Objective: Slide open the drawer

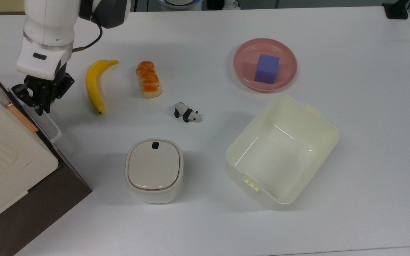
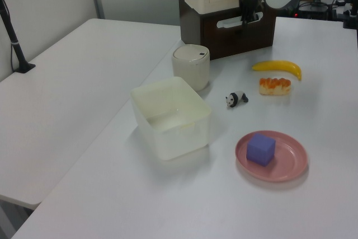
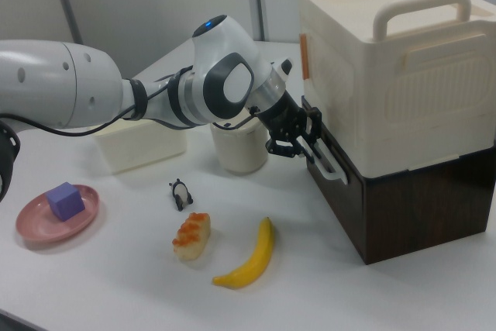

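pink plate (image 1: 287, 76): holds purple block (image 1: 267, 68). cream tub (image 1: 315, 117): empty. lidded white bin (image 1: 154, 170): closed. drawer (image 3: 329, 176): shut, gripper (image 1: 40, 106) at its white handle (image 1: 52, 128); grip cannot be told.

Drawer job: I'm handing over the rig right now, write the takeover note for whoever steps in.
Gripper: at the end of the white handle nearest the banana; whether the fingers have closed on it cannot be told.
Drawer: front flush with the brown cabinet, under the cream appliance, at the top view's left edge. No wood interior visible.
Done: approach to the handle.
Left: confirm the grasp, then pull the drawer straight out toward the table centre. The banana lies close to the arm's path, so watch it.
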Robot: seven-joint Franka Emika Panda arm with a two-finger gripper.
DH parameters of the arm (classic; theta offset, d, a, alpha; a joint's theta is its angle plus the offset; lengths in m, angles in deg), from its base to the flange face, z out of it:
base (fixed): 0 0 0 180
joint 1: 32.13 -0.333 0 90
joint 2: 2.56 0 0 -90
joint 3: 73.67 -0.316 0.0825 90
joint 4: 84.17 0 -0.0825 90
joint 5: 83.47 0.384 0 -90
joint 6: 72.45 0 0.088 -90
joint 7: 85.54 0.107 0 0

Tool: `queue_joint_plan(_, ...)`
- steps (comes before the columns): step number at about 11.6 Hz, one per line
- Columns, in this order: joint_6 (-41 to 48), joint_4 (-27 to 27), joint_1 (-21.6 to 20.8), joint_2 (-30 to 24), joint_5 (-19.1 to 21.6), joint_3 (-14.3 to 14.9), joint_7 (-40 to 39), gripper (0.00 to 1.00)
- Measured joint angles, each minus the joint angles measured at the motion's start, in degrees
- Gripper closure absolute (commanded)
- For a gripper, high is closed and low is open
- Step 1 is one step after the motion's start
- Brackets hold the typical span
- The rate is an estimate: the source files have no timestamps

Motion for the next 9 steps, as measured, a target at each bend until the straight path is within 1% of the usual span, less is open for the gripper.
queue_joint_plan(4,-3.4,1.7,1.2,-0.5,0.0,-0.1,-1.2,0.93)
queue_joint_plan(9,-9.5,4.2,4.3,-1.0,0.0,-0.2,-6.4,0.93)
